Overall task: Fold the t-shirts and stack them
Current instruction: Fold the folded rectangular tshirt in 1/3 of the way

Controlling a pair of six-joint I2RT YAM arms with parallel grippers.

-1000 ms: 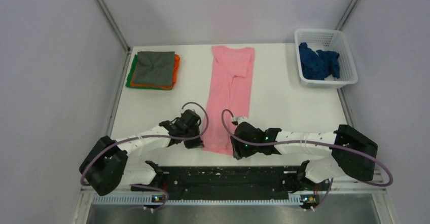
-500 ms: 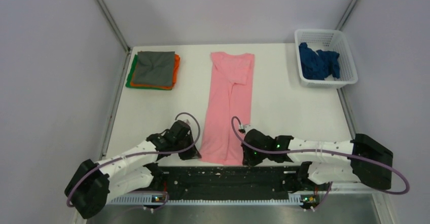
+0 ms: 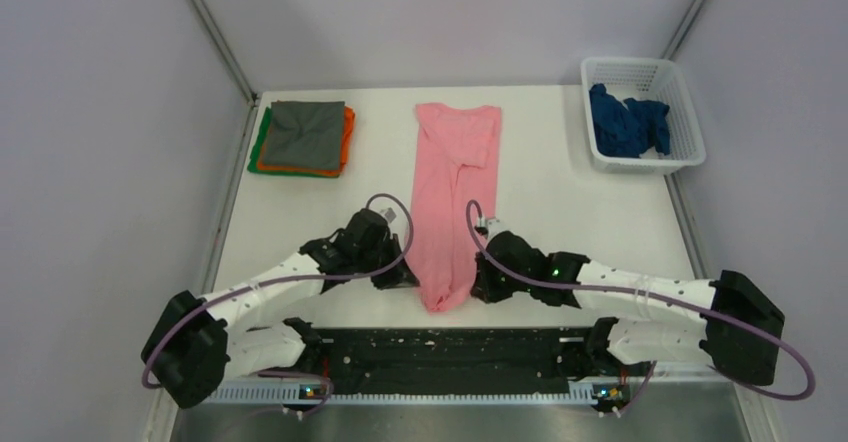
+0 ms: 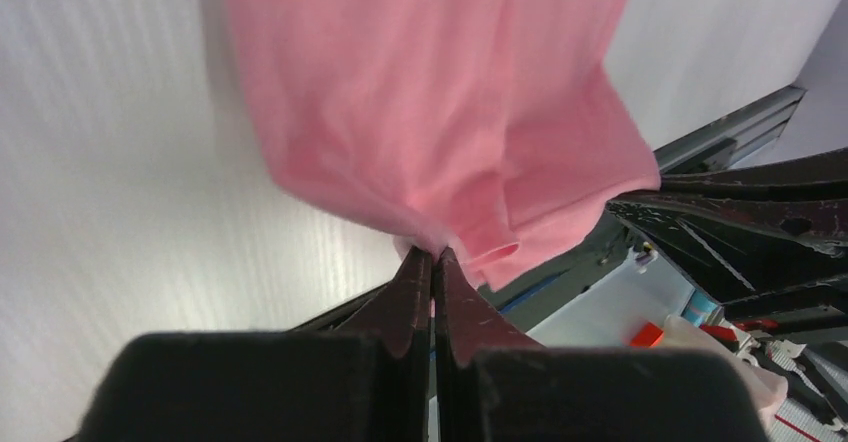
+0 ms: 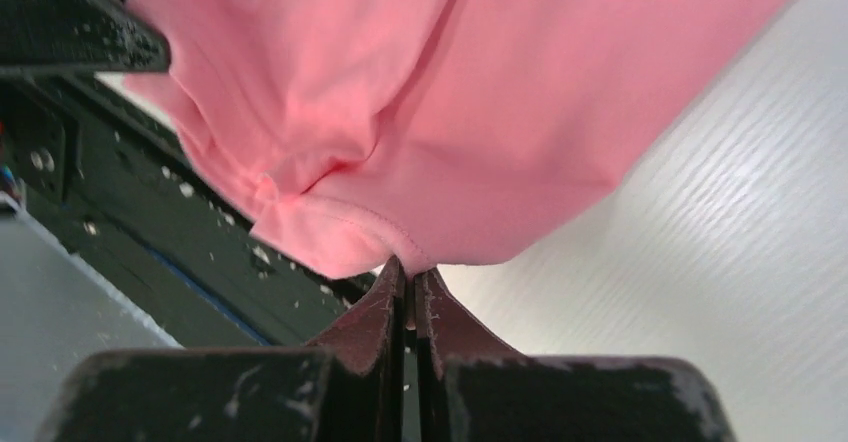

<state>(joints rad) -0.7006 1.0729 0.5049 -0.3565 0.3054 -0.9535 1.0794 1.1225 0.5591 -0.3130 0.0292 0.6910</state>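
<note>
A light pink t-shirt lies lengthwise down the middle of the white table, its near hem lifted and bunched. My left gripper is shut on the hem's left corner; in the left wrist view the pink t-shirt hangs from the pinched left gripper. My right gripper is shut on the right corner; in the right wrist view the pink t-shirt fans out from the closed right gripper. Grey, orange and green t-shirts sit folded in a stack at far left. A dark blue t-shirt lies crumpled in the basket.
A white mesh basket stands at the far right corner of the table. The black rail with the arm bases runs along the near edge. Grey walls close in on both sides.
My right gripper has closed on the hem. Both grippers have then pulled the near hem up and away from the table's front edge, narrowing and bunching the shirt's lower end.
</note>
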